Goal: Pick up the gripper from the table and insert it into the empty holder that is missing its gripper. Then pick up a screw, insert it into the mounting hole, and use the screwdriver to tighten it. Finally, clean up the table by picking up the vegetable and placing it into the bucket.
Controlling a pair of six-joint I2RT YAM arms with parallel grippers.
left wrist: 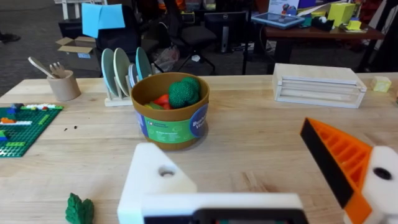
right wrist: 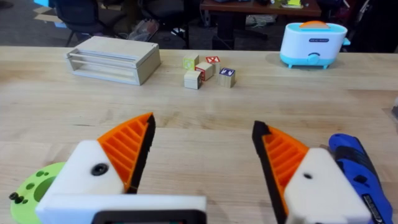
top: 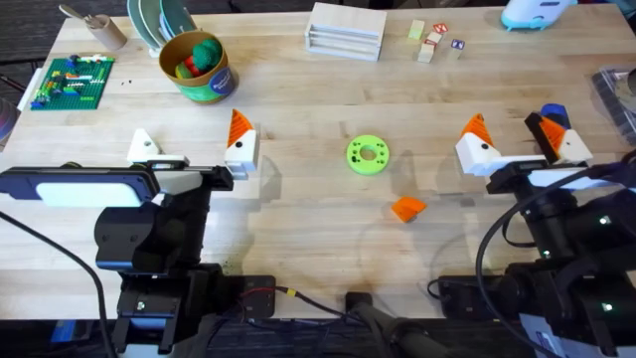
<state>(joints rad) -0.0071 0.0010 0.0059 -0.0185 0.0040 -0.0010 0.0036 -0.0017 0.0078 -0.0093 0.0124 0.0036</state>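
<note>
The loose orange gripper [top: 407,208] lies on the table [top: 318,239], right of centre, apart from both arms. My left gripper [top: 192,142] is open; one finger is the bare white holder [top: 144,146] [left wrist: 155,177], the other carries an orange tip [left wrist: 333,158]. My right gripper [top: 509,127] [right wrist: 204,130] is open too, with orange tips on both fingers. The blue screwdriver [top: 554,112] [right wrist: 354,162] lies just beside its outer finger. A green leafy vegetable [left wrist: 79,208] sits on the table by the holder. The bucket [top: 196,67] [left wrist: 171,118] stands behind, holding green and red pieces.
A flat green disc with holes [top: 368,154] [right wrist: 31,190] lies between the arms, with small dark bits on its rim. At the back are a green brick plate [top: 70,82], a plate rack [top: 159,20], a wooden box [top: 345,30], small blocks [top: 432,40] and a pale blue device [top: 537,12].
</note>
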